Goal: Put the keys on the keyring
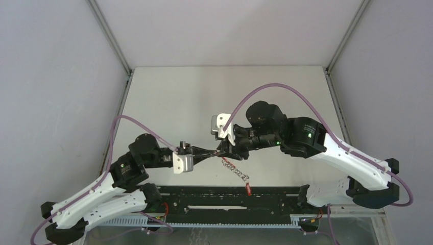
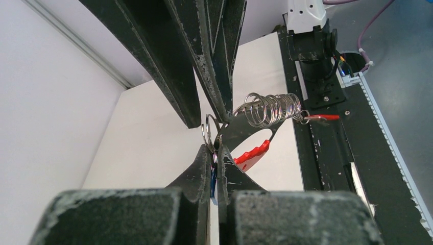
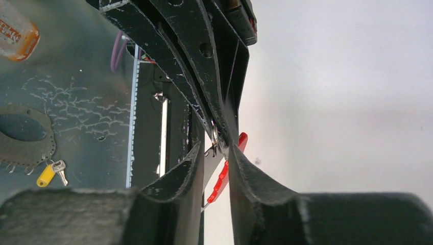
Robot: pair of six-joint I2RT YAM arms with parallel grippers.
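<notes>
**Left gripper** (image 2: 214,153): clenched, with its pads pressed together on the blue-tagged key (image 2: 212,184). Only a sliver of blue shows between the fingers, and we cannot make out the blade. A single silver ring (image 2: 209,130) stands upright just past the tips.

**Right gripper** (image 3: 214,150): comes in from the opposite side, its tips almost meeting the left's. The jaws stand part-way apart with that ring in the gap. We cannot tell whether the pads bear on it.

**Outward:** the keyring (image 2: 270,108) trails away from the ring as a cluster of silver rings, with the red band (image 2: 253,153) below them. The red-tagged key (image 2: 322,117) sits at the far end and looks already linked on. From above, the chain runs from the grippers toward the black rail (image 1: 230,204) at the near edge of the table (image 1: 204,92).

**Judgement:** we read the blue key as not yet threaded. The step in hand is working it onto the ring.

**Risks:**
- The ring is thin and slick. If the right jaws catch it off-centre, it may twist flat or spring out, and the whole chain would fall with it.
- The hanging cluster pulls on the ring, so any slack grip lets it swing out of line with the key's hole.
- The left grip is on the tag, so the key can pivot when pushed against the ring's coil.
- The fingertips are crowded. The two grippers may press on each other instead of the parts, and they block both wrist views.
</notes>
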